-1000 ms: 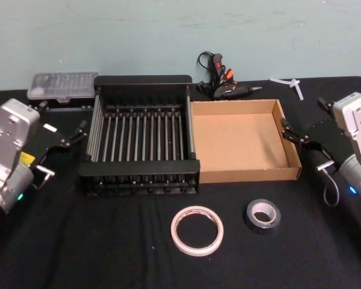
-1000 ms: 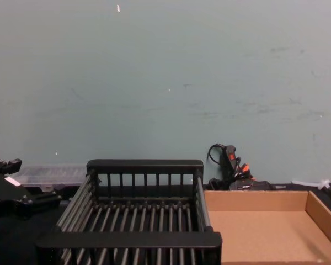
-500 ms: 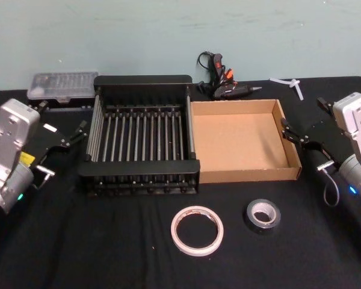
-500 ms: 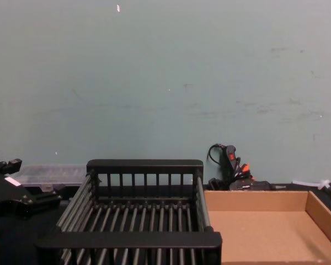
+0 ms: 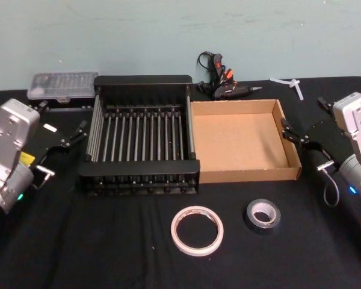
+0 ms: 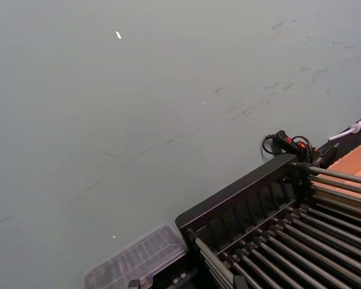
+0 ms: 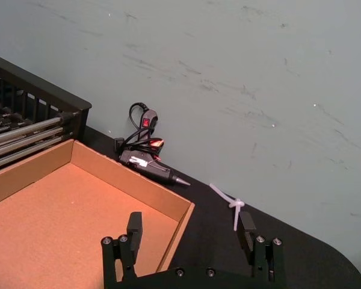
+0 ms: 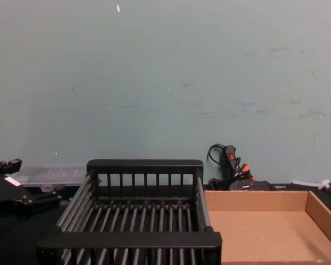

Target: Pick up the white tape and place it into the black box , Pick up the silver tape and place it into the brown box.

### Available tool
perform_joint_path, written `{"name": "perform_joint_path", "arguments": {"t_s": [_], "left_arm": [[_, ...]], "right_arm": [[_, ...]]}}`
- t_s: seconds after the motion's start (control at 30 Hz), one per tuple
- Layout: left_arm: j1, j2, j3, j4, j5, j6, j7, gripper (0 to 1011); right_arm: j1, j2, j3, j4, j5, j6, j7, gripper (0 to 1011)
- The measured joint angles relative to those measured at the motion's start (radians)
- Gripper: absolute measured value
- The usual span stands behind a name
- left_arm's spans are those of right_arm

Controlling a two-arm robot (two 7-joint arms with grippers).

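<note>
Head view takes in the whole black table [image 5: 60, 253]: the white tape [image 5: 197, 230] lies flat near the front edge, with the silver tape [image 5: 263, 215] just to its right, apart from it; both rolls lie in front of the boxes and well away from either arm. Behind them the black box [image 5: 141, 174] and the brown box [image 5: 292, 153] stand side by side, walls touching, with nothing inside either. The left gripper [image 5: 72, 137] hangs left of the black box, fingers spread and holding nothing; the right gripper [image 5: 301, 137] sits just outside the brown box's right wall, likewise spread and free of any load. Chest view sees neither roll but gives the boxes from the side, the black box [image 8: 144, 165] standing taller than the brown box [image 8: 259, 199]. Right wrist view shows its own two fingers [image 7: 134, 227] parted wide beside the brown box's [image 7: 132, 180] right wall, plus a glue gun [image 7: 145, 158] and a white zip tie [image 7: 231, 205] against the wall. Left wrist view catches the black box's [image 6: 240, 195] rear rim and a clear plastic case [image 6: 135, 262] beside it.
</note>
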Motion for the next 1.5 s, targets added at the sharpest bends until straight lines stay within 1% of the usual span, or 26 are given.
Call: {"name": "perform_joint_path", "arguments": {"t_s": [0.17,0.37,0.6,0.83,0.97,1.07,1.17,1.47,1.5], "left_arm": [[0.0,0.0,0.0,0.0,0.0,0.0,0.0,1001],[0.0,0.0,0.0,0.0,0.0,0.0,0.0,1001],[0.0,0.0,0.0,0.0,0.0,0.0,0.0,1001],[0.0,0.0,0.0,0.0,0.0,0.0,0.0,1001],[0.0,0.0,0.0,0.0,0.0,0.0,0.0,1001],[0.0,0.0,0.0,0.0,0.0,0.0,0.0,1001],[0.0,0.0,0.0,0.0,0.0,0.0,0.0,1001],[0.0,0.0,0.0,0.0,0.0,0.0,0.0,1001],[0.0,0.0,0.0,0.0,0.0,0.0,0.0,1001]], "right_arm": [[0.0,0.0,0.001,0.0,0.0,0.0,0.001,1002],[-0.013,-0.003,0.02,-0.015,0.004,-0.005,0.026,1003],[-0.05,0.0,0.049,-0.062,0.026,0.003,0.051,1002],[-0.104,0.004,0.087,-0.133,0.074,0.023,0.077,1002],[-0.146,0.004,0.114,-0.188,0.117,0.048,0.096,1003],[-0.166,0.004,0.125,-0.214,0.136,0.062,0.107,1003],[-0.198,0.004,0.139,-0.252,0.164,0.096,0.122,1002],[-0.266,0.014,0.158,-0.323,0.185,0.174,0.148,1002],[-0.266,0.014,0.158,-0.323,0.185,0.174,0.148,1002]]}}
